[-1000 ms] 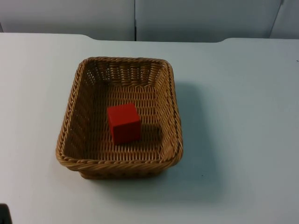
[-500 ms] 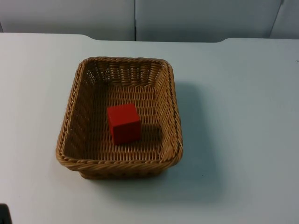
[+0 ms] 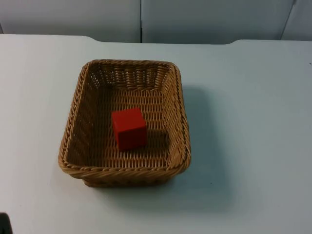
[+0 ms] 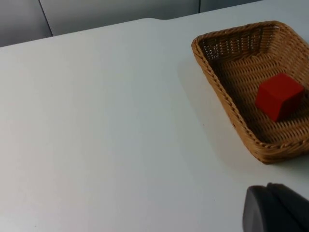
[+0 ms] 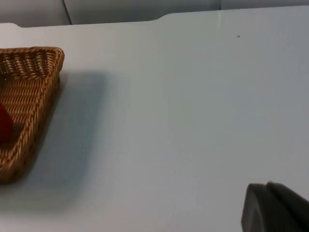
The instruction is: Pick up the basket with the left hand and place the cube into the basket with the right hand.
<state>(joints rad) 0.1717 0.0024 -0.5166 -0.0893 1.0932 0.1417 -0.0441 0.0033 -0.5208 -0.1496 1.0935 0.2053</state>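
A brown wicker basket (image 3: pixel 127 62) stands flat on the white table, slightly left of the middle in the top view. A red cube (image 3: pixel 129 128) rests on its woven floor, near the centre. From the left wrist view the basket (image 4: pixel 212 77) and the cube (image 4: pixel 279 95) lie well ahead of my left gripper (image 4: pixel 276 209), which waits away from them. My right gripper (image 5: pixel 275 208) waits on the other side, far from the basket's corner (image 5: pixel 46 50), where a sliver of the cube (image 5: pixel 4 123) shows.
The grey partition wall (image 3: pixel 195 19) closes off the table's far edge. White table top (image 3: pixel 253 122) stretches out on every side of the basket. A small black part (image 3: pixel 4 224) pokes in at the near left corner of the top view.
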